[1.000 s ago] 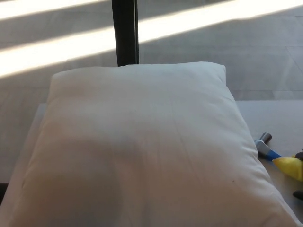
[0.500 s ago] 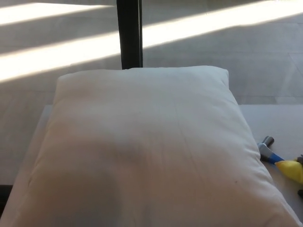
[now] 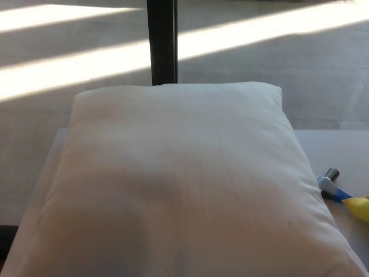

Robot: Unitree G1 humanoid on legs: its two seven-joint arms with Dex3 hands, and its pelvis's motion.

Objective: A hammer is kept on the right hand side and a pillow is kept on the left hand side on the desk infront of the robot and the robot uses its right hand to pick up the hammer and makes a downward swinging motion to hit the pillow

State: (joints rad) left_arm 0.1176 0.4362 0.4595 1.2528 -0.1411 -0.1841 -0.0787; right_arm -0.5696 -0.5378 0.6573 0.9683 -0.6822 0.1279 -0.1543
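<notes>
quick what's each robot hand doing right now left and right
Left robot hand: not in view.
Right robot hand: not in view; the hammer lies on the desk beside the pillow.

Pillow [image 3: 179,179]: white matt cloth, softly creased. Hammer [image 3: 340,193]: shiny metal head, glossy blue plastic handle. Counter [image 3: 340,150]: pale, smooth, matt.

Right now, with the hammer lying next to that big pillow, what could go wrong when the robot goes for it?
1. The hammer lies at the picture's right edge, its handle mostly cut off, so the right hand may grasp it with little visual guidance.
2. Its head sits close against the pillow, so fingers could snag the fabric.
3. The pillow covers most of the desk and reaches its near edge; a hard swing might shift it.
</notes>
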